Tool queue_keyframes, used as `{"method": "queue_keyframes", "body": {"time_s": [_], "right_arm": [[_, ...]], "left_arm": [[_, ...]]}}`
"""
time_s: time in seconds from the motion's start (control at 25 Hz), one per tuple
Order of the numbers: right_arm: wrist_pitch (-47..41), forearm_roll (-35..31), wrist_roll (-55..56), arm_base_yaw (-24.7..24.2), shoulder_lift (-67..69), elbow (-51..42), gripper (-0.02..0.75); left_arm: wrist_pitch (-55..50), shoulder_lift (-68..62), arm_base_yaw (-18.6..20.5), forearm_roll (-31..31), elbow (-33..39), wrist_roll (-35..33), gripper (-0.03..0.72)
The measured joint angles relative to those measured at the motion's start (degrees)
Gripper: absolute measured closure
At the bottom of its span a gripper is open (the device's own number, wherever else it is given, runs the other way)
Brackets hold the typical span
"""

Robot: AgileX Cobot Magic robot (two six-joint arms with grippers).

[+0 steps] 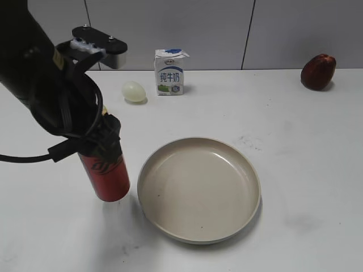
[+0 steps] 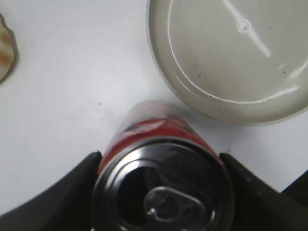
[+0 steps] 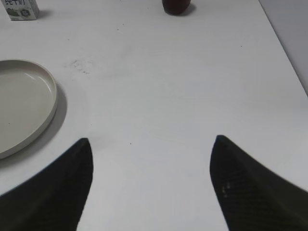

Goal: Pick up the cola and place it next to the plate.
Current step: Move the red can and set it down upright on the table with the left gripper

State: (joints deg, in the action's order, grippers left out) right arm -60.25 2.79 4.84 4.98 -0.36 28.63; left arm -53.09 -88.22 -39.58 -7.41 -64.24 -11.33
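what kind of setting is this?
Likely a lab test bench, not a kitchen: bare white table, plain grey panelled wall, loose props such as a beige round plate and white-and-blue milk carton.

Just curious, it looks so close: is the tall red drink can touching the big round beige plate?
Apart. In the left wrist view, a strip of white table separates the red can from the beige plate's rim.

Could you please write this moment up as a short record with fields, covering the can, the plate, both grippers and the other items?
cola: tilted red can held just above the table, just left of the plate, not touching it
plate: beige, empty
left gripper: jaws around the can's top
right gripper: jaws open, nothing between them
other items: milk carton, pale egg, dark red fruit
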Motion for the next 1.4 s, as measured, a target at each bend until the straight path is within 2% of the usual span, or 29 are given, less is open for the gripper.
{"method": "queue_keyframes", "body": {"time_s": [0.88, 1.4], "right_arm": [[0.0, 0.0, 0.0, 0.0, 0.0, 0.0, 0.167], [0.0, 0.0, 0.0, 0.0, 0.0, 0.0, 0.167]], "left_arm": [[2.62, -5.0, 0.06, 0.88, 0.0, 0.0, 0.16], [4.72, -6.7, 0.06, -1.54, 0.0, 0.0, 0.16]]}}
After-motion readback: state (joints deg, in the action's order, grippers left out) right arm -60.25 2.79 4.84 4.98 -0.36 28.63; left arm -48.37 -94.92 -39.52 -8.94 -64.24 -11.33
